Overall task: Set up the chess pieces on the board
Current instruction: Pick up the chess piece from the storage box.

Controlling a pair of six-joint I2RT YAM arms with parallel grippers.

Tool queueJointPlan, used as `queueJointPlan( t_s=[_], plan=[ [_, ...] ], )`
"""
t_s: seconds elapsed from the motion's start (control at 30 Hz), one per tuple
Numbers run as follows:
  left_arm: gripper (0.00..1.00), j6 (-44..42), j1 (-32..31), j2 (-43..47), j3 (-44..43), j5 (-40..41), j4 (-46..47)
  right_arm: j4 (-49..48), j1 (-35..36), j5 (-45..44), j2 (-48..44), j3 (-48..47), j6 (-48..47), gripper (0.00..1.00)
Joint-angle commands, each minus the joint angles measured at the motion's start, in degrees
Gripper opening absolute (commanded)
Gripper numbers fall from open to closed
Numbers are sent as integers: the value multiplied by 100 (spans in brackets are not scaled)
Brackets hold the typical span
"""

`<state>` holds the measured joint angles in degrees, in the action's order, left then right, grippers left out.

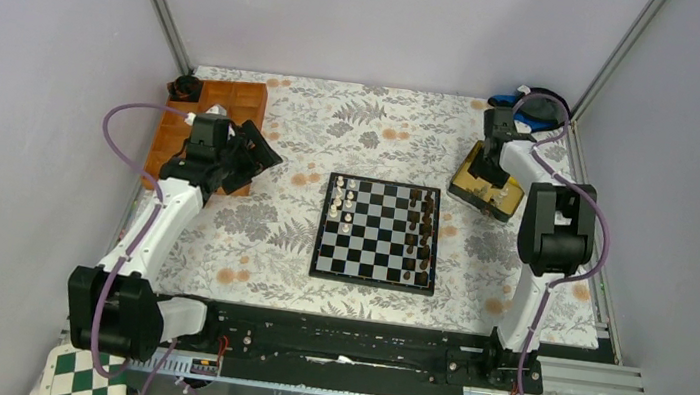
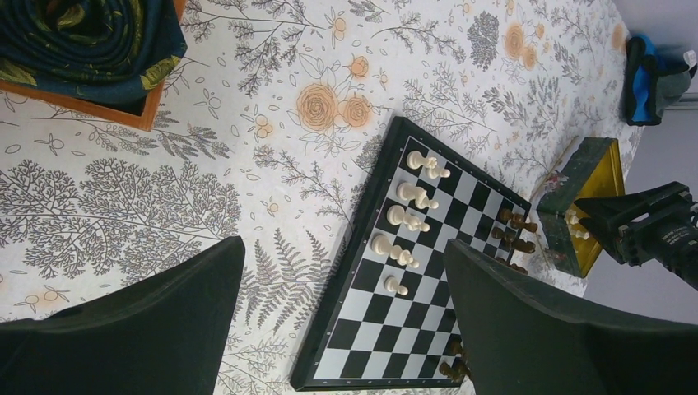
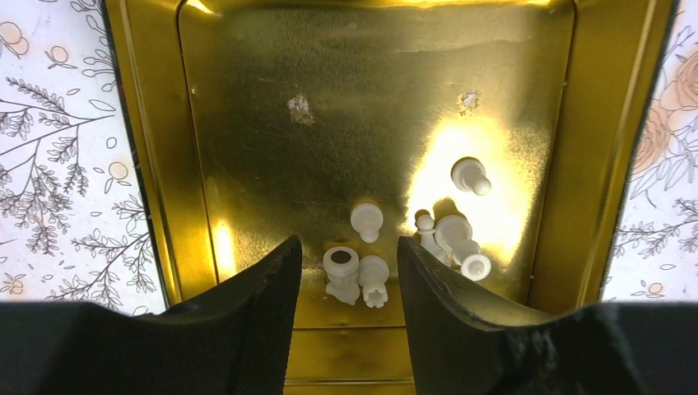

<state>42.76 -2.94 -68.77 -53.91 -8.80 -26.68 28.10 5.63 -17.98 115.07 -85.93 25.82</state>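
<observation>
R gripper [image 3: 350, 243] is down inside an open tin [image 3: 148, 164], gold on the inside, at the far right of the table. Its jaws are partly open. The two black fingers [image 3: 255, 313] stand either side of a pair of white pieces [image 3: 358, 276] lying on the tin floor. A thin gap shows on both sides, so nothing looks gripped, though the wrist view is glary and contact at the pads is hard to rule out. A few more white pieces lie loose just beyond and to the right of the fingers, one a bit apart from the rest.

L gripper [image 2: 344, 245] hangs above the tablecloth [image 1: 282, 229] on the left side, jaws as wide as they go, holding nothing, well apart from the board.

The board [image 1: 373, 261] lies flat mid-table, between the two arms and near the tin. White pieces already on it stand in two files along its left edge, approx. the far half. Dark pieces [image 1: 419, 231] line the right edge.

Further out, a wooden tray [image 1: 226, 107] sits at the far left corner with a dark patterned cloth [image 2: 82, 41] in it. A blue object [image 2: 650, 70] sits at the far right corner, behind the tin.
</observation>
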Motion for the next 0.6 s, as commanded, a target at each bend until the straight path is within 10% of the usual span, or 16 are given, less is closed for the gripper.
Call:
queueJointPlan(
  t_s=[0.0,0.57],
  plan=[
    [98,-127,30,-47,-155,146,182,-129,-28,64,113,-88,68,52],
    [97,-163,30,-219,-172,134,233,-190,-144,73,253,-99,38,42]
  ],
)
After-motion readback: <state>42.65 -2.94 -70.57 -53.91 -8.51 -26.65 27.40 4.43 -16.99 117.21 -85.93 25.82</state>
